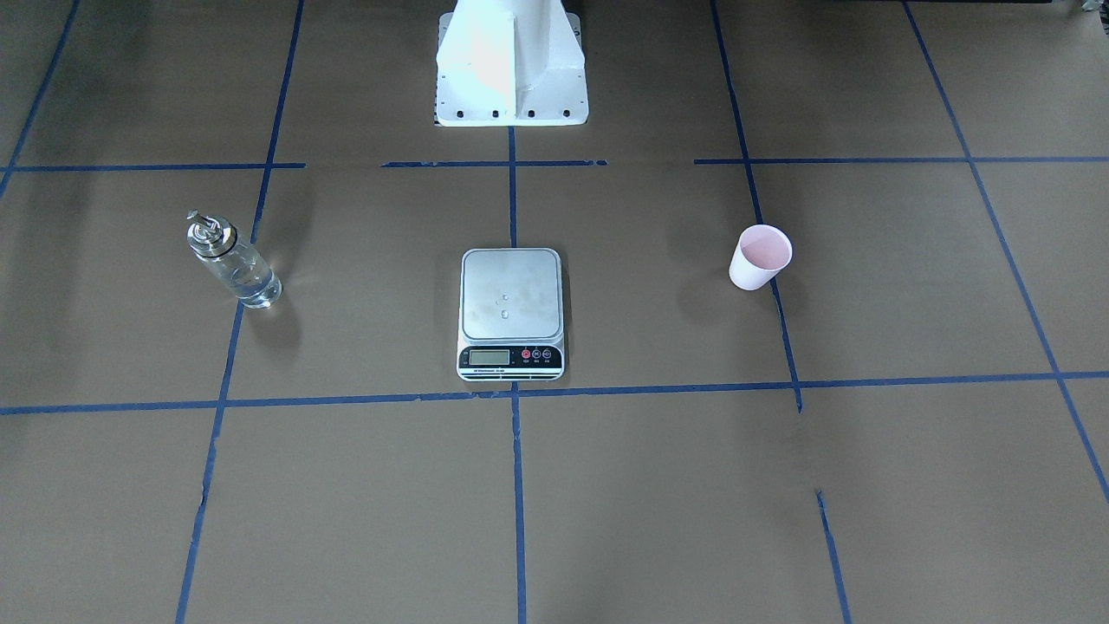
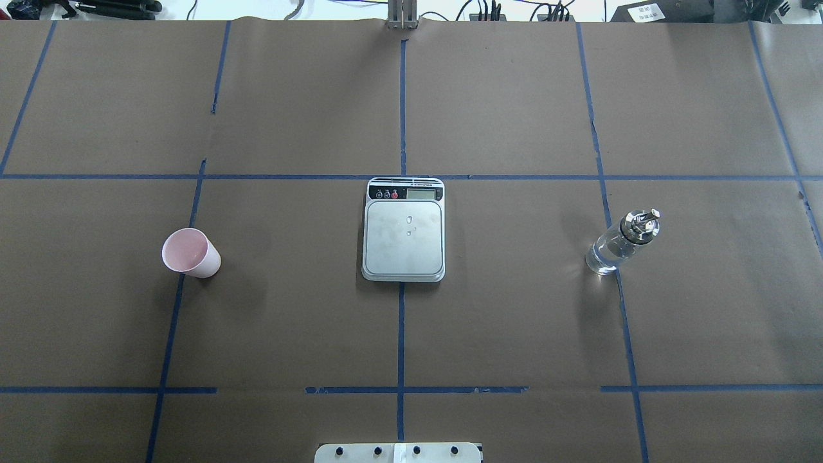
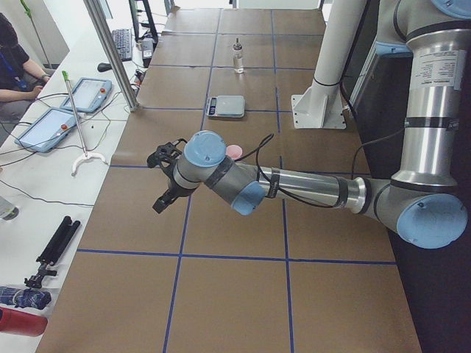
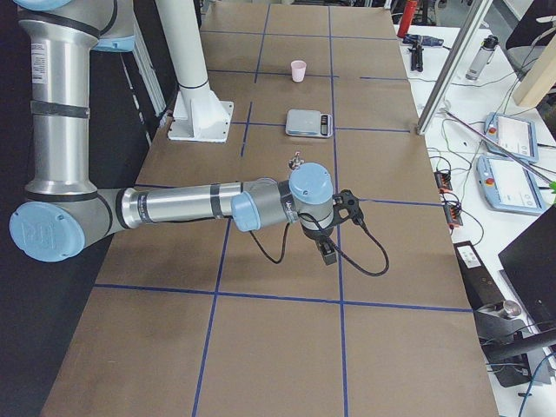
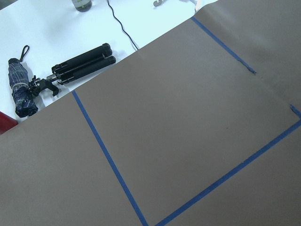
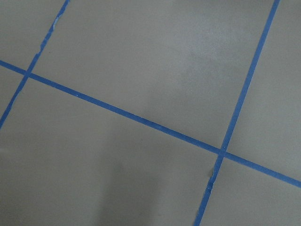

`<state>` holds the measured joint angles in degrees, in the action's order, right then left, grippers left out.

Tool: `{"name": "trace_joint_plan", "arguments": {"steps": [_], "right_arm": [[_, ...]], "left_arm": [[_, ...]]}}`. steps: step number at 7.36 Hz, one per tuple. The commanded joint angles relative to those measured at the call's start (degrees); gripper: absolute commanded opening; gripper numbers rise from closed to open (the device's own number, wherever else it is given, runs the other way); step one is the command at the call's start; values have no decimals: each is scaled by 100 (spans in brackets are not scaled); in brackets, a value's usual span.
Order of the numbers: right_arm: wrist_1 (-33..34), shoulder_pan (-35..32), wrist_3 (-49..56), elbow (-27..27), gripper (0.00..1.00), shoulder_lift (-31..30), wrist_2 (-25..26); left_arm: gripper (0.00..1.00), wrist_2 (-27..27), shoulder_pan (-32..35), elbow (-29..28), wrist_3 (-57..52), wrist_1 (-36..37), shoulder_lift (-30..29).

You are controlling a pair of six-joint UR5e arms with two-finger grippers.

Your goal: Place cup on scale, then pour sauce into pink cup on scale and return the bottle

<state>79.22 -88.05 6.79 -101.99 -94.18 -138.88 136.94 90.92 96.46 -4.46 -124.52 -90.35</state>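
The cup [image 2: 191, 253] stands toward the surface's [image 2: 514, 308] left edge and the bottle [image 2: 620, 243] toward its right. The scale [image 2: 404, 238] sits centred between them, probably so each arm reaches its own item. The left claw [image 3: 160, 200] and right claw [image 4: 330, 250] hang apart from these things; how far open they are cannot be told.

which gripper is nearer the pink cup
Left. The left gripper hangs past the cup toward the table's left end; the right gripper is at the opposite end, beyond the scale and bottle.

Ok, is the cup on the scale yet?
Off. The cup stands upright on the table, well apart from the scale, whose plate carries no cup.
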Motion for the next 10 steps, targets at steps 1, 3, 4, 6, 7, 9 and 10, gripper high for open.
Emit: {"name": "trace_joint_plan", "arguments": {"steps": [1, 3, 4, 6, 7, 9, 10], "right_arm": [[-3, -2, 7, -5, 100, -21, -16], [-3, -2, 7, 30, 100, -38, -16], [-3, -2, 16, 21, 100, -47, -16], [-3, -11, 16, 13, 100, -82, -16], [-3, -11, 24, 30, 100, -91, -7], [-3, -11, 24, 30, 100, -109, -7], [-3, -11, 24, 30, 100, -135, -7]], "left_arm": [[100, 654, -361, -83, 470, -231, 52], [100, -161, -1010, 309, 2154, -397, 140], [100, -742, -1589, 747, 3100, -397, 227], [92, -1474, -2714, 1495, 4710, -354, 543], [85, -1764, -3250, 1646, 5344, -345, 571], [67, -2545, -4445, 1735, 7021, -345, 510], [59, -3002, -4964, 1727, 7499, -336, 510]]}}
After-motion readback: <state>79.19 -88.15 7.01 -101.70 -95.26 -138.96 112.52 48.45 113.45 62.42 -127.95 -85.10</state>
